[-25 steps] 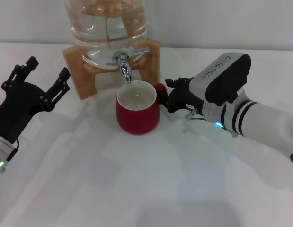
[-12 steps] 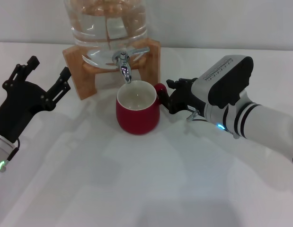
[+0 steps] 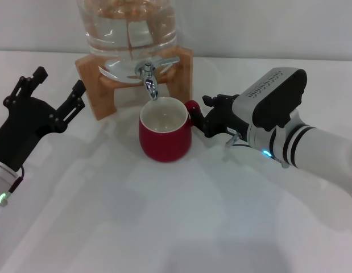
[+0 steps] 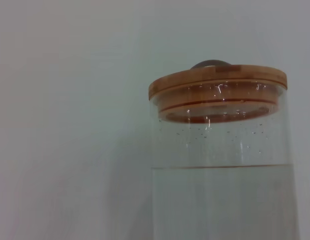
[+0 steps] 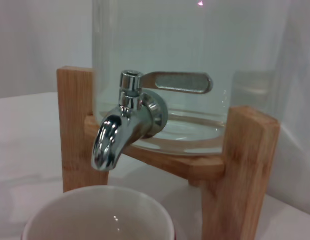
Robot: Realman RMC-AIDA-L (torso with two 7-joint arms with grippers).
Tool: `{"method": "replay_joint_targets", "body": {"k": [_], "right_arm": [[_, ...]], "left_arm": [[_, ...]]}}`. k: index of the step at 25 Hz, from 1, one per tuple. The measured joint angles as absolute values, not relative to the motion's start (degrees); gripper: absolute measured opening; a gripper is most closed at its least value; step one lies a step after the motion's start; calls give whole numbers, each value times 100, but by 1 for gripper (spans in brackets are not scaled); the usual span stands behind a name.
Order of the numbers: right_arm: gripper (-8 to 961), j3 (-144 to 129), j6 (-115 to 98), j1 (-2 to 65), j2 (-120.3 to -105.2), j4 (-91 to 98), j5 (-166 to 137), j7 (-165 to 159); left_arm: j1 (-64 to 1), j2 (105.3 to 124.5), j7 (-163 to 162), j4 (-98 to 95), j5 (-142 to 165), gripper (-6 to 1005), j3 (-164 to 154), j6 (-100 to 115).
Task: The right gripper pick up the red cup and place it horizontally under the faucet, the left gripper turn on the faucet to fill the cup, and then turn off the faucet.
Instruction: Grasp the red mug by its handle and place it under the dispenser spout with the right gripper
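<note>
Your red cup (image 3: 165, 136) sits upright on the white tabletop (image 3: 181, 227), centre of the head frame, directly under the faucet (image 3: 149, 77) spout. It's a squat, rounded mug: glossy red outside, cream-white inside, red loop handle pointing frame-right. Interior looks dry as far as you can see. In the right wrist view only the cream rim (image 5: 97, 212) shows, at the bottom edge below the spout.

The faucet is small and chrome, its spout turned down, its flat lever (image 5: 177, 82) lying level and pointing sideways. No water stream visible. It's mounted low on a clear glass dispenser jar (image 3: 127, 25) resting in a wooden stand (image 3: 102, 85). The left wrist view shows the jar's bamboo lid (image 4: 217, 80) and the water line below it.

Your right hand (image 3: 205, 116) is at centre-right, fingertips right at the cup handle. You can't tell from these frames whether the fingers are parted or have the handle.

Your left hand (image 3: 53, 94) hangs at the left edge, fingers spread wide with nothing between them, pointing toward the stand, well apart from the faucet.
</note>
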State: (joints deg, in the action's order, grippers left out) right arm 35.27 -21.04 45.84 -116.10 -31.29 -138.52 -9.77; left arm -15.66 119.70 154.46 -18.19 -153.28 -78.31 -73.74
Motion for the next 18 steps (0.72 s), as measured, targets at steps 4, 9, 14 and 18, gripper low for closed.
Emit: {"method": "replay_joint_targets", "body": {"k": [4,9,14,18], "right_arm": [[421,3532,-2114,4561,-11604,-3129,-13852,-979],[420,3534,-2214,4485,-11591,-3170,-13852,-981],[421,3540,-2236,4437,-11573,-3194,-13851,-983],[423,3530,-2236,4420,-11571,-3215,-13851,-975]], "left_arm": [[-1565,11971,15447,-1819,-15328,846,-7831,-7374],[-1564,11971,15451,-1819,-15328,846,-7822,-7372],[-1564,11970,15451,-1819,-15328,846,-7808,-7358],[-1564,11971,15451,-1819,-15328,846,-7805,-7348]]}}
